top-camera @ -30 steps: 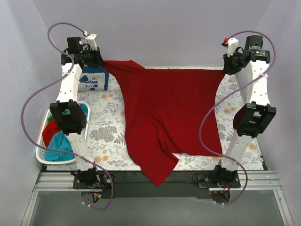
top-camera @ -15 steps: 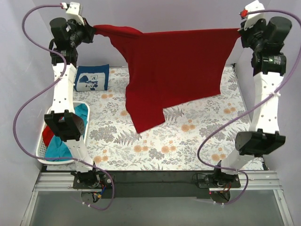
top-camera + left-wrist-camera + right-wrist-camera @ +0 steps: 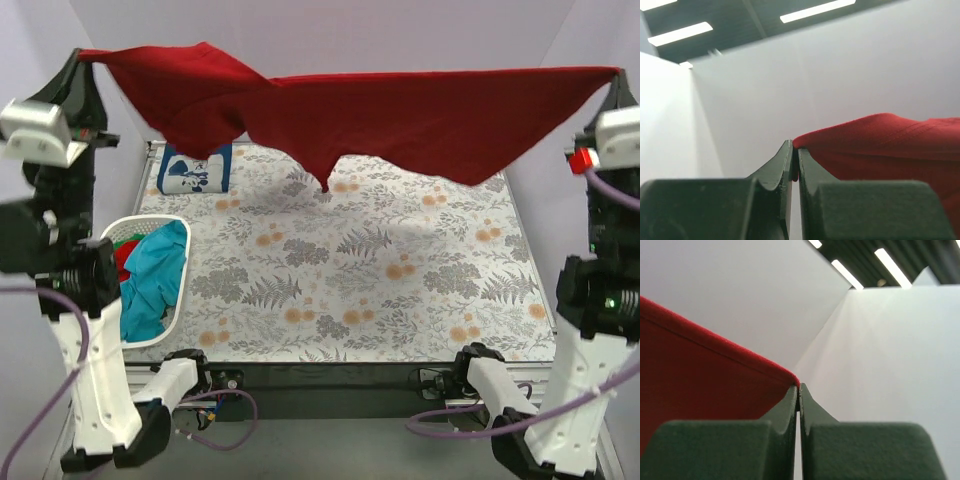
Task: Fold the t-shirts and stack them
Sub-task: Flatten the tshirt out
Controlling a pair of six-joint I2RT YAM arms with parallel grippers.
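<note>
The dark red t-shirt [image 3: 400, 115] hangs stretched in the air across the top view, clear of the table. My left gripper [image 3: 78, 57] is shut on its left corner, raised high at the upper left; the wrist view shows the cloth [image 3: 890, 145] pinched at the fingertips [image 3: 794, 148]. My right gripper [image 3: 616, 78] is shut on its right corner at the upper right; the cloth's hemmed edge [image 3: 715, 375] ends at the closed tips [image 3: 799, 388]. A folded navy blue t-shirt with white print [image 3: 194, 170] lies at the table's far left. Teal and red shirts [image 3: 155, 275] fill the basket.
The white laundry basket [image 3: 124, 232] stands at the left edge of the floral table cloth [image 3: 380, 270]. Both arms stand tall at the left and right sides. White walls enclose the back and sides.
Both grippers have risen and swung outward and towards the camera with the red t-shirt, lifting it wholly off the table and stretching it between them.
</note>
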